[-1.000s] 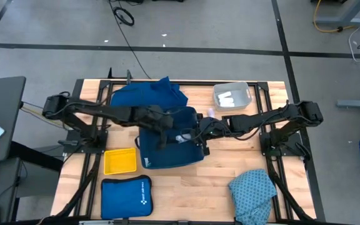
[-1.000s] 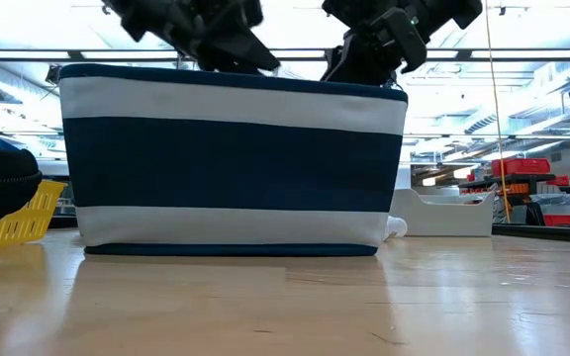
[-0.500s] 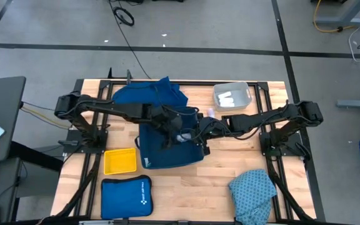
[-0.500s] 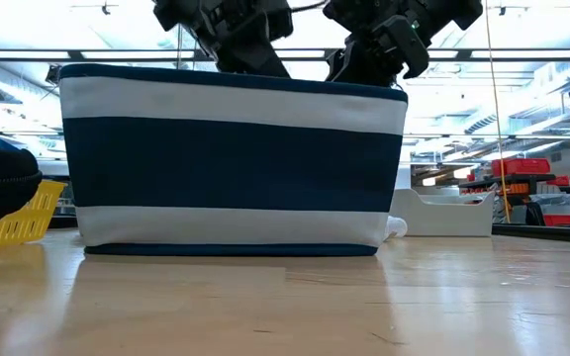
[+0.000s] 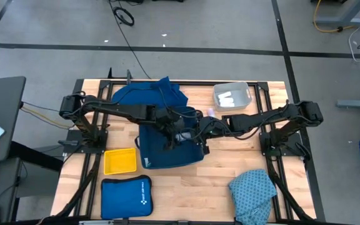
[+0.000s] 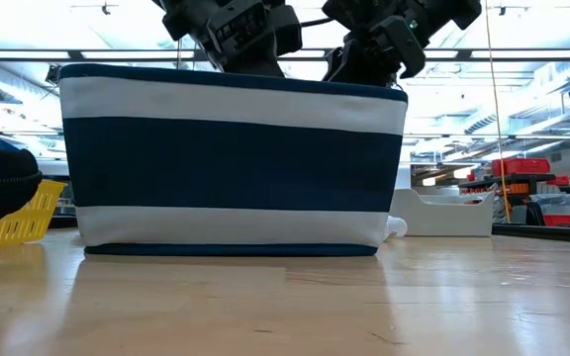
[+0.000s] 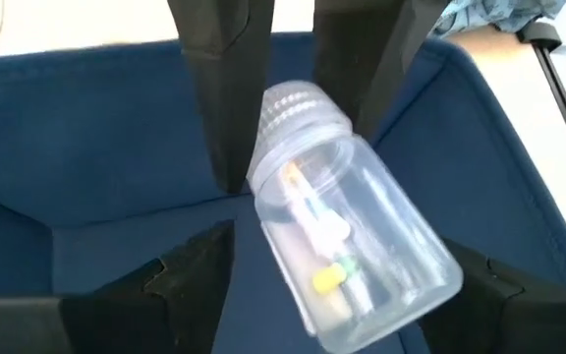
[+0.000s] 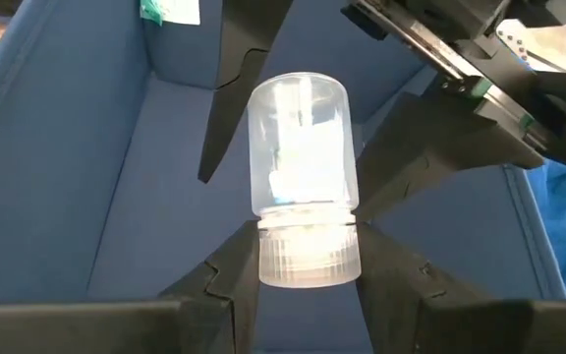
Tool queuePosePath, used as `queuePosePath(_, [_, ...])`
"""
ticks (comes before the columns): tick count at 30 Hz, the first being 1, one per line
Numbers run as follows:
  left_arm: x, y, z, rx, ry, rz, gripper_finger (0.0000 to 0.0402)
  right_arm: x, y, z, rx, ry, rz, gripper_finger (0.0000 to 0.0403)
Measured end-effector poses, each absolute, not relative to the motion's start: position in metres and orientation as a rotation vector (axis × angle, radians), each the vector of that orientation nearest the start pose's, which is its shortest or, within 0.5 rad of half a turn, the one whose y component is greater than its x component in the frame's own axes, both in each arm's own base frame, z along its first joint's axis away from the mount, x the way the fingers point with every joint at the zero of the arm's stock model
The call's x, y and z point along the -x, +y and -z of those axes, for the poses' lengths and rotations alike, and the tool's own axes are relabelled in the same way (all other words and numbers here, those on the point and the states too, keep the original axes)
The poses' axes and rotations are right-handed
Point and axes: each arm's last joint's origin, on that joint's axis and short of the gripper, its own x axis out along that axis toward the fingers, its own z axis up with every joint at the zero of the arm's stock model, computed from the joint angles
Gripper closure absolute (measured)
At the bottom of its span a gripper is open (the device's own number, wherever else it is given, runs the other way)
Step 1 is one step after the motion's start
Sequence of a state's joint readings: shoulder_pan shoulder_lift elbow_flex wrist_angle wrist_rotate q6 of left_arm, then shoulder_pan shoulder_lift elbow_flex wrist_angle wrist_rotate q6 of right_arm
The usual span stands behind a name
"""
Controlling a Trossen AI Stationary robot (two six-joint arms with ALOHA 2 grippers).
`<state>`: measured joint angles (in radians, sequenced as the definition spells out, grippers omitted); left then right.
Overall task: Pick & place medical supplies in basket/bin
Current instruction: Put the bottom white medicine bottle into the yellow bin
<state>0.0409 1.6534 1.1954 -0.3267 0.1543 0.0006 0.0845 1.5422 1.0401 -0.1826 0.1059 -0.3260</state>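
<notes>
- On the table's near edge lie one teal speckled cloth [image 5: 253,187] and one flat blue zip pouch [image 5: 125,195], both outside the basket.
- Just behind the pouch sits one yellow tray [image 5: 119,160].
- Mid-table stands the one navy-and-white basket [image 6: 231,163], with both arms meeting over its open top.
- The right gripper [image 8: 308,258] pinches the ribbed cap of one clear vial [image 8: 299,147], which hangs inside the basket's mouth, above its blue floor.
- The left gripper [image 7: 342,258] faces it with fingers spread wide either side of the vial's body, not touching it.
- This looks like a hand-over or a drop into the basket. Next, either the left fingers close on the body before the right lets go, or the right simply releases.
- One small green-and-white packet [image 8: 170,10] already lies in a basket corner.
- Behind the basket lies one dark-blue cloth [image 5: 142,95].
- At the far right stands one clear bin [image 5: 216,94] holding white rolls, too small to count.
</notes>
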Motion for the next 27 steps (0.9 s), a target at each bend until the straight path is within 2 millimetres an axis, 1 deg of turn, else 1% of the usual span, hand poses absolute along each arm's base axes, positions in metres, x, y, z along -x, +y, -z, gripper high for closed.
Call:
queuePosePath(8, [-0.3571,0.0092,-0.2451,0.081,0.766,0.120,0.0180,-0.3299,0.0248,-0.2410,0.379,0.681,-0.090,0.0268])
queuePosePath(18, [-0.3561,0.0103,-0.2437,0.061,0.782,0.082,0.0244,-0.3293,0.0245,-0.2408,0.376,0.688,-0.080,0.0268])
queuePosePath(23, [-0.3562,0.0110,-0.2436,0.043,0.781,0.065,0.0249,-0.3293,0.0243,-0.2408,0.381,0.689,-0.077,0.0268])
queuePosePath(27, [-0.3564,0.0118,-0.2438,0.020,0.778,0.050,0.0251,-0.3293,0.0233,-0.2410,0.398,0.693,-0.041,0.0268])
